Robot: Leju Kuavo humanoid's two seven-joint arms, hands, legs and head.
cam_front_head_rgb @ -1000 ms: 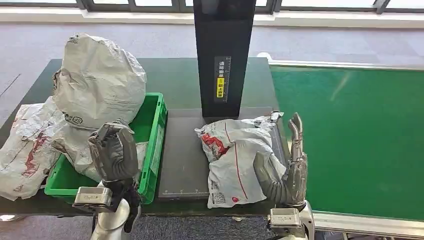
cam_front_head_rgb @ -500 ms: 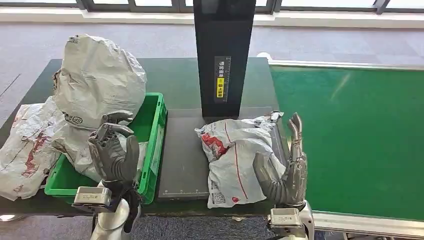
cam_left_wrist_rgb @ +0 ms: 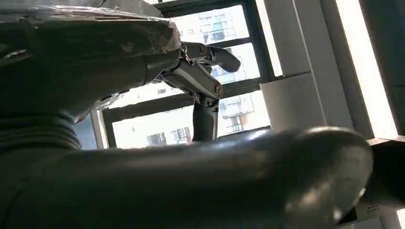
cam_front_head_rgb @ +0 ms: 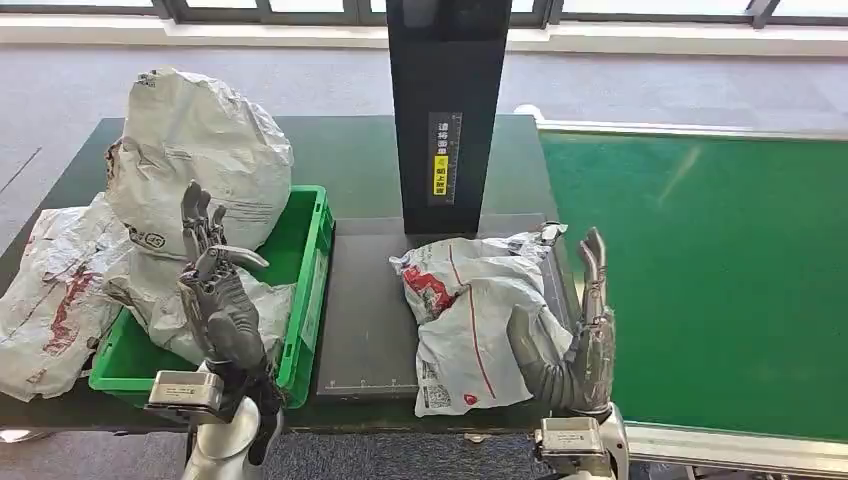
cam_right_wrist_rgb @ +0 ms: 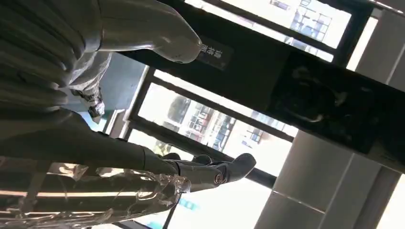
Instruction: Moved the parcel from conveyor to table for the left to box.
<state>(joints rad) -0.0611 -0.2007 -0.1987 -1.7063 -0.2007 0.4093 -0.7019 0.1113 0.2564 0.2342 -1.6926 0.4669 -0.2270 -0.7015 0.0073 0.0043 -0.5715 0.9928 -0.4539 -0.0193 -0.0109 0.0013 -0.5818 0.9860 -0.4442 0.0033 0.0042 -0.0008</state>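
Note:
The parcel (cam_front_head_rgb: 468, 318), a crumpled white mailer bag with red print, lies on the dark plate (cam_front_head_rgb: 365, 320) in front of the black post. My right hand (cam_front_head_rgb: 578, 335) stands at the parcel's right edge with its fingers straight up and apart. Its thumb lies against the bag without gripping it. My left hand (cam_front_head_rgb: 218, 300) is raised over the near end of the green box (cam_front_head_rgb: 310, 275), fingers stretched upward and holding nothing. In the left wrist view the left hand (cam_left_wrist_rgb: 191, 124) shows its fingers (cam_left_wrist_rgb: 203, 71) apart against the windows. The right wrist view has the right hand (cam_right_wrist_rgb: 119, 143) with straight fingers.
A grey bag lies in the green box, and a big one (cam_front_head_rgb: 195, 150) bulges over its far left corner. Another bag (cam_front_head_rgb: 55, 290) lies on the table to the box's left. The black post (cam_front_head_rgb: 445, 110) stands behind the parcel. The green conveyor (cam_front_head_rgb: 720, 280) runs along the right.
My left hand has uncurled, and its fingers now point up and apart. The right hand and the parcel have not moved.

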